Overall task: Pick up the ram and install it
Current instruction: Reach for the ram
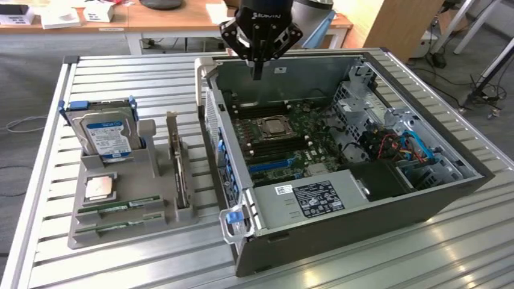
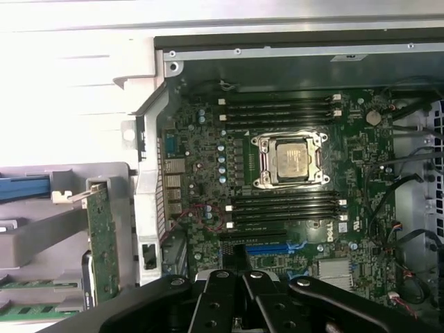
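— What's the setting?
— A ribbed metal table (image 1: 120, 72) with an open computer case (image 1: 449, 198) on it, and a wooden desk (image 1: 161, 21) beyond the claw.
— And the claw?
— The gripper (image 1: 257, 76) points down over the case's far wall, clenched and empty. The ram (image 1: 120, 206) lies well away from it, in the grey tray (image 1: 120, 239).

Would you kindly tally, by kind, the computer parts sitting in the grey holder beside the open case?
Ram sticks: 2
Hard drive: 1
Processor chip: 1
Upright expansion card: 1
Total: 5
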You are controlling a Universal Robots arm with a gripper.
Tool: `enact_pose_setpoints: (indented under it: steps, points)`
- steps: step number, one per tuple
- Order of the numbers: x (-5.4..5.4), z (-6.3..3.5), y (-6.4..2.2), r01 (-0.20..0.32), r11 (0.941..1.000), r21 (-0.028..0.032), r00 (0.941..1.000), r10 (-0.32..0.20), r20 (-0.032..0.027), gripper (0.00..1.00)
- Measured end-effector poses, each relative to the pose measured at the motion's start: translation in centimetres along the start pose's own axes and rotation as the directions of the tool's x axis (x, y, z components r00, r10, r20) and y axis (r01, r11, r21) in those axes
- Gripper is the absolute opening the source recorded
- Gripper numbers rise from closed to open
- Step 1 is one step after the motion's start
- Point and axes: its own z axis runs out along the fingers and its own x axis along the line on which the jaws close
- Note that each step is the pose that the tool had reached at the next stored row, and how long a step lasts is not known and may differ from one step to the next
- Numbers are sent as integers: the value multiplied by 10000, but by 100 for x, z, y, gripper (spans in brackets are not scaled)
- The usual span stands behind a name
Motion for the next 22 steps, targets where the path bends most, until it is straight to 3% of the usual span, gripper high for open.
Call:
enact_pose_setpoints:
  steps: [22]
  points:
    - [348, -9, -26, 0, 10000, 1, 10000, 0, -1, 11]
